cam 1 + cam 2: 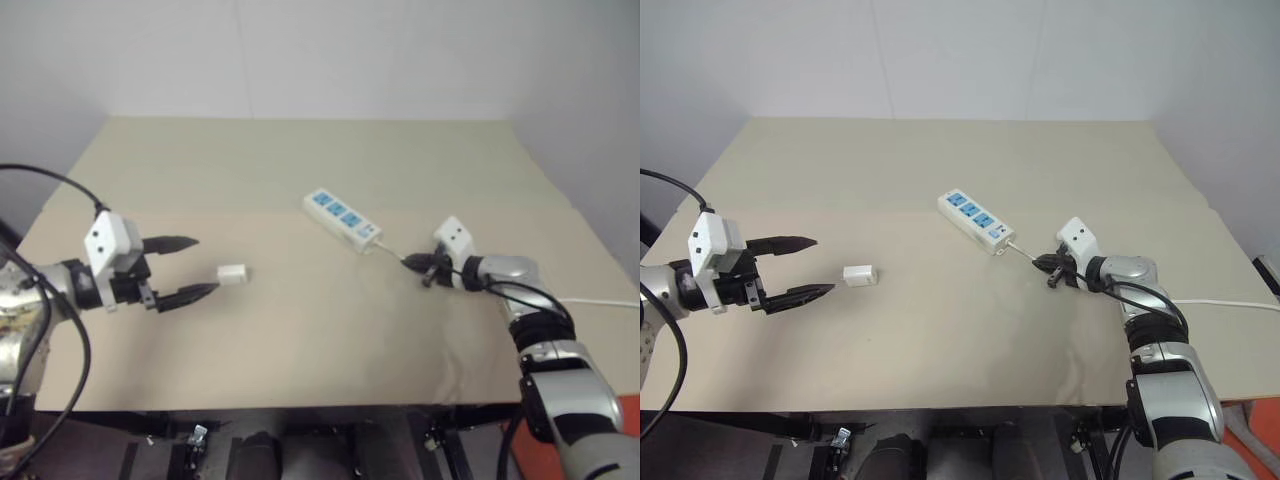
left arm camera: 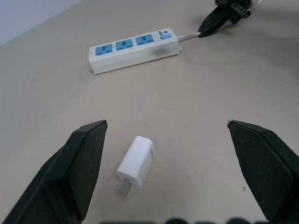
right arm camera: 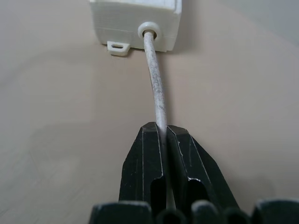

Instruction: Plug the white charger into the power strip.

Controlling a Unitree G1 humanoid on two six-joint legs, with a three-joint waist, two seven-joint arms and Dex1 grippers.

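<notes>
The white charger (image 1: 231, 273) lies on its side on the beige table, its prongs toward my left gripper (image 1: 205, 265). That gripper stands open just left of it, one finger on each side of the charger's line, not touching it. The power strip (image 1: 342, 218), white with three blue socket faces, lies diagonally at mid-table. My right gripper (image 1: 408, 262) is shut on the strip's thin white cord (image 3: 156, 88), a short way from where the cord leaves the switch end of the strip (image 3: 135, 21).
The table (image 1: 300, 150) is bare apart from these things, with a white wall behind it. The cord runs on past my right arm toward the table's right edge (image 1: 1240, 303). Open tabletop separates the charger from the strip.
</notes>
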